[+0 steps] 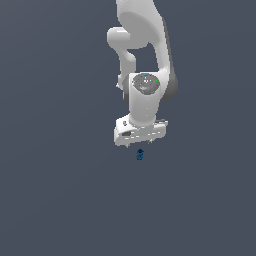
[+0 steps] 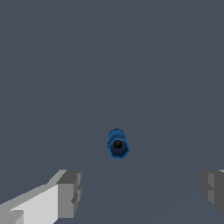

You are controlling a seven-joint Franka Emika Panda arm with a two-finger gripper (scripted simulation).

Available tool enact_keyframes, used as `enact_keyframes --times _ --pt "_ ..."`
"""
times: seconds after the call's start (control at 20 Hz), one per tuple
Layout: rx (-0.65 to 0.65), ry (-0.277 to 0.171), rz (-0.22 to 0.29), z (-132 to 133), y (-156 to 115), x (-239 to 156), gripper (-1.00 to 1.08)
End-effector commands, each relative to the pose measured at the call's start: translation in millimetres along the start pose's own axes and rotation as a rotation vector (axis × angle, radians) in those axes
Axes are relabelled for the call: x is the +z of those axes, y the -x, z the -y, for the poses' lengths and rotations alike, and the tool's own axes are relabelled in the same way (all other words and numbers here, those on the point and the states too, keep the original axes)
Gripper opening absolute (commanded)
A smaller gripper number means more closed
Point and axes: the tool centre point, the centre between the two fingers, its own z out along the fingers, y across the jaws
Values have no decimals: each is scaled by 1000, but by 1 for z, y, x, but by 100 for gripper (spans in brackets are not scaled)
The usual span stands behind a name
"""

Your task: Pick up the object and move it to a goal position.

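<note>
The object is a tiny dark-blue blocky piece with lighter blue flecks, lying on the flat grey ground just below the white arm's hand. In the wrist view the object looks like a short blue tube with a dark hole at its end. My gripper is open, its two grey fingertips spread wide apart. The object lies ahead of the gap between them, touching neither. In the exterior view the gripper hangs a little above the object, fingers barely showing under the hand.
A plain dark grey floor fills both views. The white arm rises from the hand toward the top of the exterior view. No other objects or goal marker show.
</note>
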Motion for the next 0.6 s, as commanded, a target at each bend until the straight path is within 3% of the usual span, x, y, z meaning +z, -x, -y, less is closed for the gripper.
enact_keyframes --times 0.0,0.55 --pt "-49 0 5 4 -1 17 100" --pt "-122 -2 13 11 -2 43 100"
